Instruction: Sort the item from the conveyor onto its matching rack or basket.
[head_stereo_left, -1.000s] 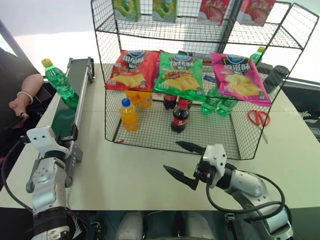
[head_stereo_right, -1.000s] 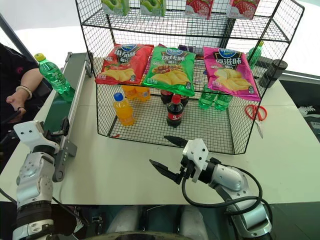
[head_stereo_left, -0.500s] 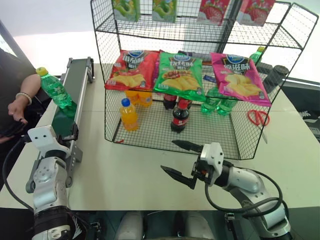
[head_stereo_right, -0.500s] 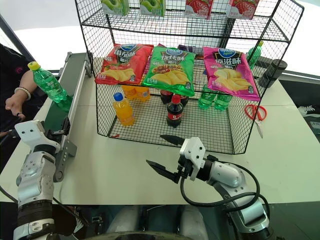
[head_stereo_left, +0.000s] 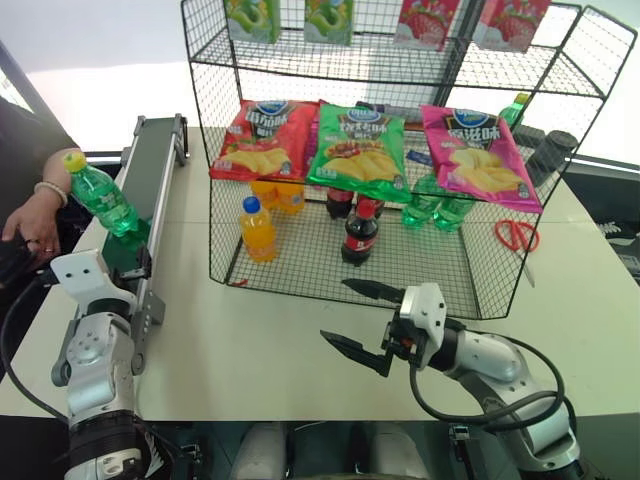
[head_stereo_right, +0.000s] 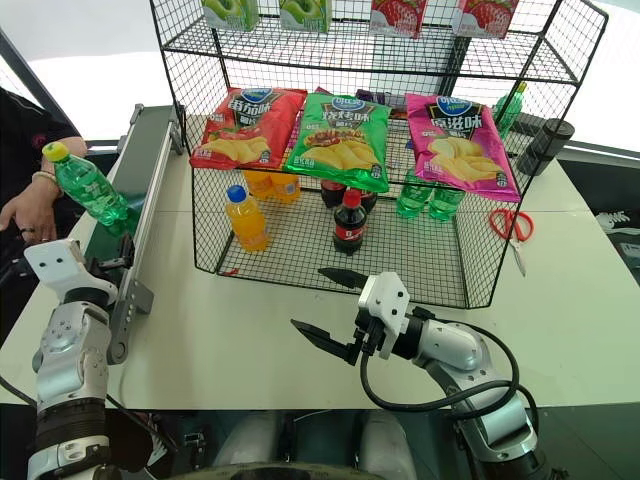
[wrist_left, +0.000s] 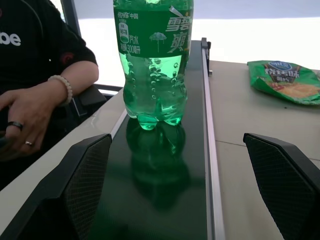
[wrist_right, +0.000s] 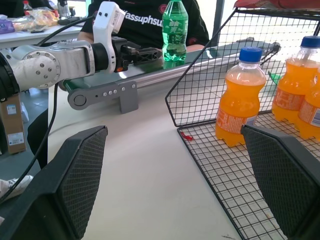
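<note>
Both arms held level, jaws spread, green bottle (head_stereo_left: 99, 193) ahead.

The bottle (head_stereo_left: 99, 195) is clear green with a yellow cap, on a dark green belt (head_stereo_left: 140, 190). The rack (head_stereo_left: 400, 150) is black wire mesh. The 3 chip bags (head_stereo_left: 357, 152) are red, green and pink; one drink (head_stereo_left: 258, 229) is orange.

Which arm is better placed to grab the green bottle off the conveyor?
Left. Its open left gripper faces the green bottle standing on the conveyor. The right gripper hangs open before the rack, off to the side.
</note>
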